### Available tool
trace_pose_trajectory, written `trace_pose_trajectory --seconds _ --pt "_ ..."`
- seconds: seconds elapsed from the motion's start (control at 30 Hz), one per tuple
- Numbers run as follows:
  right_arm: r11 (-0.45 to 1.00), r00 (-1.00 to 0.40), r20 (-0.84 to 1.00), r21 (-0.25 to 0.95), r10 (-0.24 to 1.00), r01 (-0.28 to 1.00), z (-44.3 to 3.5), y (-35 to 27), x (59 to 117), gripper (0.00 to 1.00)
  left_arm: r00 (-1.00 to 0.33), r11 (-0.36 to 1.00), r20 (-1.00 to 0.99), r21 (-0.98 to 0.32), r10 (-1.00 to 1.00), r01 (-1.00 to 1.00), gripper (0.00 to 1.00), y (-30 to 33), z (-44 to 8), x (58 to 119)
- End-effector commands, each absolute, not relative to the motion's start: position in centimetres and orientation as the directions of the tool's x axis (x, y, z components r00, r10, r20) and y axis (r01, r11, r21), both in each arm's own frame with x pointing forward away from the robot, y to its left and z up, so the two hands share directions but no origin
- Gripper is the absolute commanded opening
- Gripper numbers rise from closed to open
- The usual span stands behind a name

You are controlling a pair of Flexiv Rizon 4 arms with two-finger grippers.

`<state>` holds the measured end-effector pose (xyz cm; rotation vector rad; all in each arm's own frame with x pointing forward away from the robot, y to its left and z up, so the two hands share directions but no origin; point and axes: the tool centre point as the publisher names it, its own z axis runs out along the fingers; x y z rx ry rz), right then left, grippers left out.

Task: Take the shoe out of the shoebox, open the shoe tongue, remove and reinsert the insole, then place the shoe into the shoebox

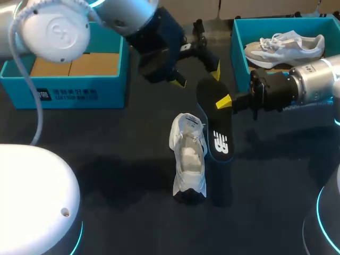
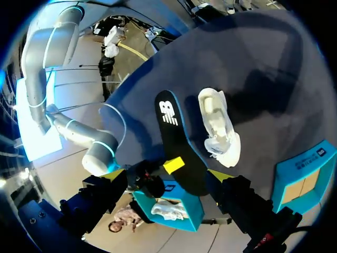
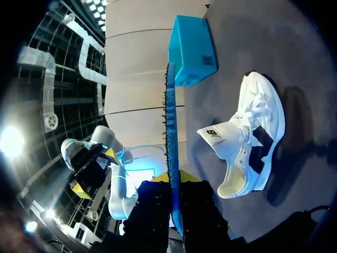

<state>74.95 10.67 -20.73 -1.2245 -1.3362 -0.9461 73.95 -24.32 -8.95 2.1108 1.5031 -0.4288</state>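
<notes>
While the right gripper [image 1: 224, 102] is clamped on the one black insole [image 1: 215, 127], just beside the white shoe [image 1: 188, 156] standing on the table [image 1: 106, 159], the left gripper [image 1: 198, 75] is held wide open above the insole's far end. Two shoes are counted, the second shoe [image 1: 284, 48] lying in the shoebox [image 1: 239, 58]; its sole's edge is mostly clear of the right arm. A second blue box [image 1: 79, 90] is partly covered by the left arm.

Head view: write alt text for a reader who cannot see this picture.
The right hand grips a black insole beside a white shoe standing on the dark table. The open left hand hovers just behind the insole. At the back, a teal shoebox on the right holds a second shoe; another teal box stands left.
</notes>
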Motion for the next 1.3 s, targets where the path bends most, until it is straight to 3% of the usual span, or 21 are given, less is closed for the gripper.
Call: trace_pose_trajectory --seconds 0.03,0.17,0.47,0.63,1.0,1.3 --pt "0.168 0.066 0.985 -0.093 0.16 0.981 -20.7 10.4 74.8 0.0 0.332 -0.259 -0.446 0.218 0.831 0.941 1.0 -24.6 -8.7 74.1" --pt "0.177 0.069 0.985 -0.097 0.161 0.979 -20.7 10.3 74.8 0.0 0.332 -0.259 -0.446 0.218 0.831 0.941 1.0 -24.6 -8.7 74.1" --pt "0.176 0.072 0.984 -0.101 0.162 0.979 -20.8 10.1 74.5 0.0 -0.014 0.06 -0.316 0.137 0.949 0.989 1.0 -25.6 -8.2 75.1" --pt "0.169 0.072 0.984 -0.099 0.161 0.981 -20.8 10.1 74.4 0.0 -0.114 0.134 -0.226 0.076 0.967 0.988 1.0 -26.0 -8.8 75.9" --pt "0.163 0.078 0.985 -0.103 0.155 0.981 -21.1 10.2 74.2 0.0 -0.103 0.112 -0.108 0.086 0.989 0.99 1.0 -27.0 -9.7 76.1" --pt "0.162 0.084 0.984 -0.109 0.154 0.981 -21.3 10.2 74.4 0.0 -0.171 0.176 -0.061 0.091 0.983 0.98 1.0 -27.1 -10.3 76.2"
